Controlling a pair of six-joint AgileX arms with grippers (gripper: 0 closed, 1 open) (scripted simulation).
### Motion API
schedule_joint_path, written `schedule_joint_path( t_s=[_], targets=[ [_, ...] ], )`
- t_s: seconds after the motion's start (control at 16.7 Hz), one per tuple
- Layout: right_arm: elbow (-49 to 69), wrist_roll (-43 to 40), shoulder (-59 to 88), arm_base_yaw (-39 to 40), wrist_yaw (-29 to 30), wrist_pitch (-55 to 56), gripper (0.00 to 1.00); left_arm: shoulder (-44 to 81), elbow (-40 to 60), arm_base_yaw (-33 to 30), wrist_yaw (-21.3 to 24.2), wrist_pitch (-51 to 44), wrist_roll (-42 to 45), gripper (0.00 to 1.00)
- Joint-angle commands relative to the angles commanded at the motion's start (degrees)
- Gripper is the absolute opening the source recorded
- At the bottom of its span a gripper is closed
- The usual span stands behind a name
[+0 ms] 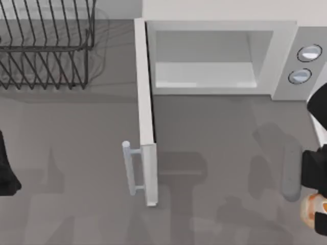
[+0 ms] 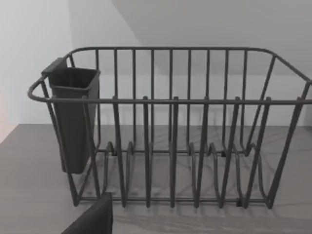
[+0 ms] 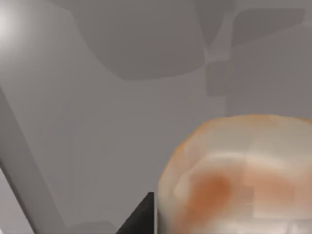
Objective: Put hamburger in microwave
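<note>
The microwave (image 1: 283, 61) stands at the back right, a light grey box with its pale cavity (image 1: 204, 66) showing. Its door (image 1: 145, 102) is swung wide toward the table's front, bar handle (image 1: 129, 168) on the outer side. Two round knobs (image 1: 309, 52) sit on its right panel. The hamburger (image 1: 310, 208), a cream-white lump with orange patches, is at the right edge near the front, between the dark fingers of my right gripper (image 1: 319, 201), which is shut on it. The right wrist view has the hamburger (image 3: 234, 180) close up beside one dark finger (image 3: 141, 217). My left arm (image 1: 7, 173) is parked at the left edge.
A dark wire dish rack (image 1: 46, 46) stands at the back left; the left wrist view faces this rack (image 2: 170, 146) and its dark cutlery cup (image 2: 73, 117). Bare grey tabletop (image 1: 219, 148) lies between the open door and the right arm.
</note>
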Motion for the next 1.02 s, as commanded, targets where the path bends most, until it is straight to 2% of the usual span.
schedule_joint_path(
  t_s=[0.24,0.6,0.78,1.02],
  targets=[
    [3.7,0.0,-2.6,0.0,0.1,-5.9,0.00,0.0,0.0,0.0,0.0,0.0,0.0,1.00],
    [3.8,0.5,-1.9,0.2,0.3,-5.2,0.00,0.0,0.0,0.0,0.0,0.0,0.0,1.00],
    [5.7,4.1,2.0,1.1,2.6,0.0,0.00,0.0,0.0,0.0,0.0,0.0,0.0,1.00],
    [9.8,13.7,11.6,2.9,8.2,14.4,0.00,0.0,0.0,0.0,0.0,0.0,0.0,1.00]
  ],
)
